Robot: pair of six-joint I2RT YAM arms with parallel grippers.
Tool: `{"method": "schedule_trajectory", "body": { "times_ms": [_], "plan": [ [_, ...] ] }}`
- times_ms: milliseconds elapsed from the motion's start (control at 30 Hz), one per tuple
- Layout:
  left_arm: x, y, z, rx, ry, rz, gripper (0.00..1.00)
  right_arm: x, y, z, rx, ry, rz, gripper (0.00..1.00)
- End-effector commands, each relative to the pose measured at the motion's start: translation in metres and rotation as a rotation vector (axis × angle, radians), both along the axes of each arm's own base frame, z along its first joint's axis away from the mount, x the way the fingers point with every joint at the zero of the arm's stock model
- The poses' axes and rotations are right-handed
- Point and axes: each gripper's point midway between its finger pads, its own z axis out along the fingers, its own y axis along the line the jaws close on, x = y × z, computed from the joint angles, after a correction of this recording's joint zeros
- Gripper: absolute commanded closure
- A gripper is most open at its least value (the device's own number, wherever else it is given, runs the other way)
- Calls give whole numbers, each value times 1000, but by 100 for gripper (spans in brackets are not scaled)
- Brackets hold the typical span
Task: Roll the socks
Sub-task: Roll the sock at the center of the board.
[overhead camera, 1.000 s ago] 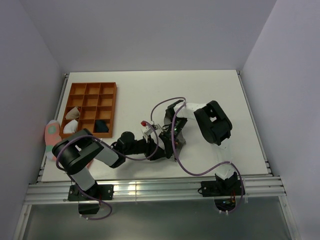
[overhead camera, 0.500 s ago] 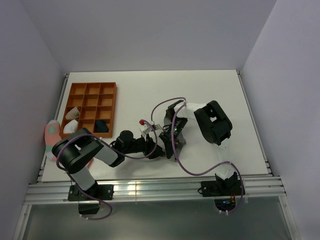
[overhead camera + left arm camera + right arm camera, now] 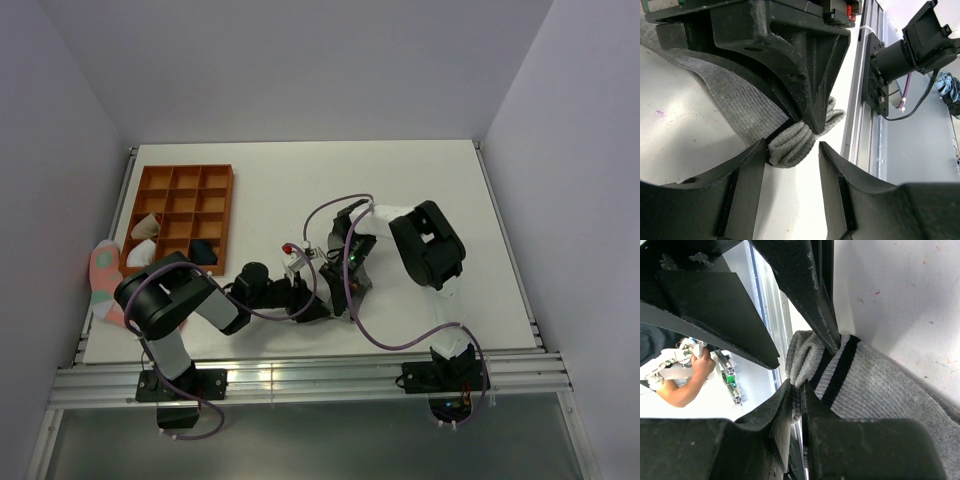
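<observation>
Top view:
- left arm (image 3: 165, 300) and right arm (image 3: 425, 245) meet just toward six o'clock of the table (image 3: 300, 180) centre
- their tips overlap, so the work there is hidden
- one orange tray (image 3: 185, 176) at ten o'clock, twelve compartments
- in the tray: two pale bundles (image 3: 145, 226) in its left column, one dark bundle (image 3: 203, 250) at its five o'clock corner
- cannot tell whether the dark bundle is the navy sock
- one pink sock (image 3: 104, 272) at the nine o'clock edge

Left wrist:
- one grey sock (image 3: 730, 100) lies flat, running off toward ten o'clock
- its near end is bunched into a few folds
- left gripper (image 3: 791, 148) is released, fingers straddling that bunch, one finger touching it
- right gripper (image 3: 815, 122) comes in from twelve o'clock and pinches the folds

Right wrist:
- right gripper (image 3: 799, 390) is clenched on the striped cuff of the grey sock
- two dark stripes counted

Progress, judged:
- the roll is barely started, with only the cuff end gathered
- most of the grey sock's length is unrolled
- no navy sock seen being worked
</observation>
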Motion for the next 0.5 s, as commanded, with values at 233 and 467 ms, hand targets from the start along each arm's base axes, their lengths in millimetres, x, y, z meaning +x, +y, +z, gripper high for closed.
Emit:
{"method": "schedule_trajectory", "body": {
  "times_ms": [233, 467],
  "plan": [
    [0, -6, 10, -36, -40, -35, 51, 6, -1, 5, 6, -32, -28, 85],
    [0, -9, 6, -18, -40, -36, 51, 10, -3, 3, 2, -34, -43, 85]
  ]
}}
